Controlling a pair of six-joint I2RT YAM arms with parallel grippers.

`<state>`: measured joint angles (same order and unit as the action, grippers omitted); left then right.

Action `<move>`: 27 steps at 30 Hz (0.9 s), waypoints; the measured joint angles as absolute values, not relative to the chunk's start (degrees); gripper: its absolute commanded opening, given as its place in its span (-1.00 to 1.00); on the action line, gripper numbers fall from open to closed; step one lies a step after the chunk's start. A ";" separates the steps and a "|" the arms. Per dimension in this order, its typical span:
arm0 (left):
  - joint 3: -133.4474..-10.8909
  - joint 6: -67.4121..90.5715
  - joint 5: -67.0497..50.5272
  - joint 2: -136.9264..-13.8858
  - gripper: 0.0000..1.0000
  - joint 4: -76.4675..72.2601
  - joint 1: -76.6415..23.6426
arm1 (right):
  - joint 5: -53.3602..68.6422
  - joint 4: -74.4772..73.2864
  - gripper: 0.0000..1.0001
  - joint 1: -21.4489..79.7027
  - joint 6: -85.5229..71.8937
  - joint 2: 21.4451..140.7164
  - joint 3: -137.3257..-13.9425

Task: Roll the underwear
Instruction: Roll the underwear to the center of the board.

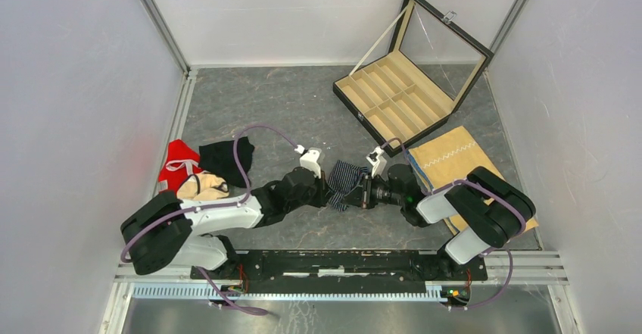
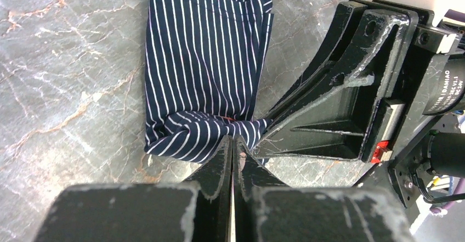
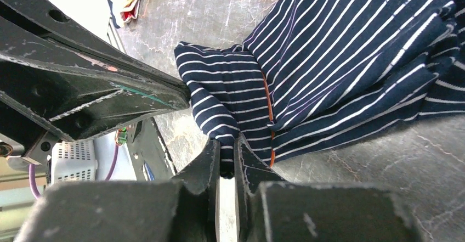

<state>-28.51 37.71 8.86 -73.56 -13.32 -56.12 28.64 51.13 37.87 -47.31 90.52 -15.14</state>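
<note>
The navy striped underwear [image 1: 347, 182] lies on the grey table between both grippers. In the left wrist view the striped underwear [image 2: 205, 66] stretches away flat, its near edge bunched. My left gripper [image 2: 232, 141] is shut on that near edge. In the right wrist view the striped underwear [image 3: 340, 61] is folded over, with an orange trim showing. My right gripper [image 3: 227, 148] is shut on a fold of its near corner. The two grippers [image 1: 333, 188] [image 1: 362, 188] face each other over the cloth. The plain black underwear [image 1: 225, 156] lies at the left.
A red and white garment [image 1: 180, 164] and a tan piece lie by the black underwear. An open black box [image 1: 401, 95] with tan compartments stands at the back right. A tan cloth with white zigzag stitching [image 1: 454, 160] lies under the right arm. Walls close in on three sides.
</note>
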 measured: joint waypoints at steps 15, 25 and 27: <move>-33.15 36.73 8.88 -83.72 -0.96 -18.13 -56.12 | 28.88 48.60 -0.76 33.56 -47.70 88.38 -14.24; -34.00 36.25 9.13 -87.96 -0.96 -22.06 -56.07 | 27.09 41.25 -0.15 31.64 -43.11 85.01 -15.25; -34.00 36.25 9.58 -88.53 -0.96 -23.03 -56.07 | 25.58 37.04 -0.08 31.59 -40.38 83.37 -16.49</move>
